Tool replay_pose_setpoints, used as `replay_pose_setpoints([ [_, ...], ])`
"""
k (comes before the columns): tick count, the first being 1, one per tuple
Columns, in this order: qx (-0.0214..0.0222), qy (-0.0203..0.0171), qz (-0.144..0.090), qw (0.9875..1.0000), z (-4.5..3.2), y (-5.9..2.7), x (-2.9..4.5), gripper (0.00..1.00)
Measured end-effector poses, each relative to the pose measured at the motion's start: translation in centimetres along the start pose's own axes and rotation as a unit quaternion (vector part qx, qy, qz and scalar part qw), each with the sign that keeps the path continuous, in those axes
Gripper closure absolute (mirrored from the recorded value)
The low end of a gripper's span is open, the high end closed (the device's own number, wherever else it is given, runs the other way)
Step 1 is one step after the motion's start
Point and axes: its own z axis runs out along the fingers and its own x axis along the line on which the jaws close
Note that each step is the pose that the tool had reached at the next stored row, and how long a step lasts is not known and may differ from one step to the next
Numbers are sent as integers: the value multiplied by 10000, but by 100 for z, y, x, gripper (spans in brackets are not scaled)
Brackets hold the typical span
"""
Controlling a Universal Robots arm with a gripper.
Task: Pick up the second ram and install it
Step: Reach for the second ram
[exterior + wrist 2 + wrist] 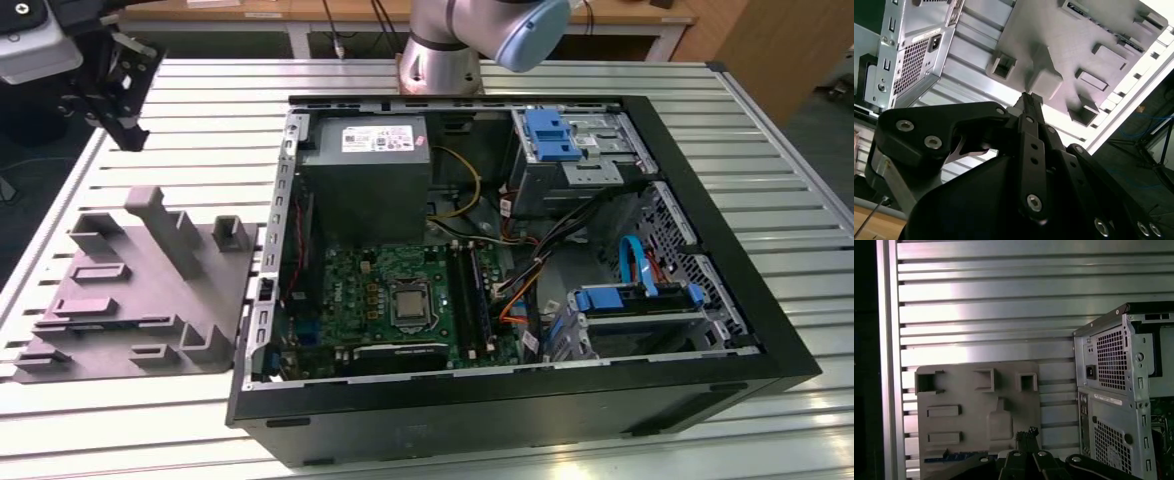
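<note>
The second ram, a thin dark blue stick, stands on its long side in slotted holders near one edge of the grey fixture plate in the first wrist view, with part of its length hidden behind the black linkage of the gripper. The gripper hangs above the plate, well clear of the stick. Its fingers appear drawn together with nothing between them.

In the exterior view the plate sits on the slatted metal table, just beside the open computer case on the exterior view's left. The arm's head hovers over the table's far corner, well apart from the case. Inside the case the green motherboard faces up, with the long black memory slots running beside the processor socket.

The stick looks light and stiff but easily damaged. A sound hold is likely across its thin faces near mid-length, along the upper edge — clear of the contact edge, and gentle on the chips. A pinch near one end would probably let it tilt, and a tilted board would likely bind in a slot
</note>
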Motion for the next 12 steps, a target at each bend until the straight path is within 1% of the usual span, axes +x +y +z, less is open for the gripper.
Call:
replay_pose_setpoints([
  [6,0,0,1,10000,47,-69,42,90],
  [12,0,0,0,10000,91,-115,125,90],
])
